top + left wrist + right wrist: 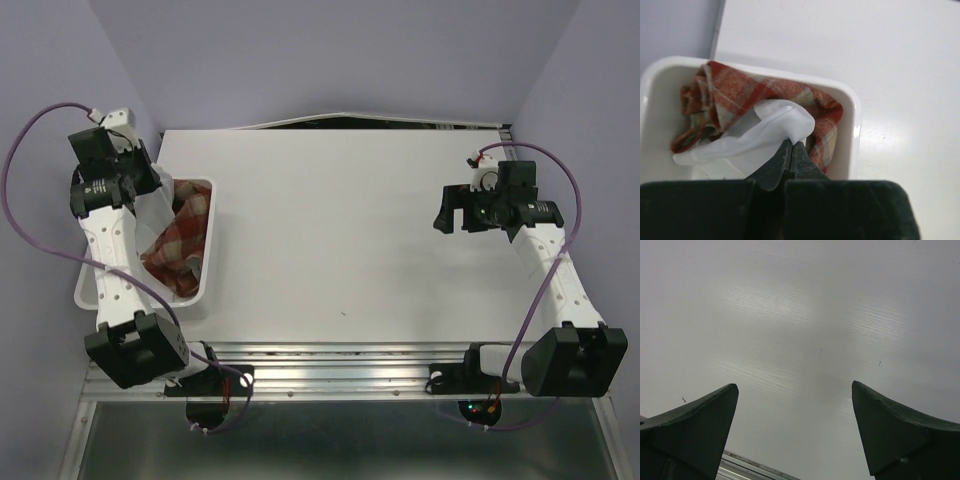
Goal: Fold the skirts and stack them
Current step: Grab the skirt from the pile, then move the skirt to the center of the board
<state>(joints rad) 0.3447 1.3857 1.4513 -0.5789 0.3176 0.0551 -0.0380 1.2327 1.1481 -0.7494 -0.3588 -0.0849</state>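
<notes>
A white bin (208, 240) at the table's left holds a red plaid skirt (180, 240) and a white skirt (152, 215). In the left wrist view the white skirt (755, 137) lies over the plaid skirt (740, 92) inside the bin (852, 115). My left gripper (791, 146) is shut on a fold of the white skirt and lifts it a little; it also shows in the top view (150, 180). My right gripper (795, 390) is open and empty, held above the bare table at the right (455, 212).
The white table (360, 240) stretches between the bin and the right arm. The bin sits at the table's left edge. A metal rail (340, 355) runs along the near edge. Purple walls close in on both sides.
</notes>
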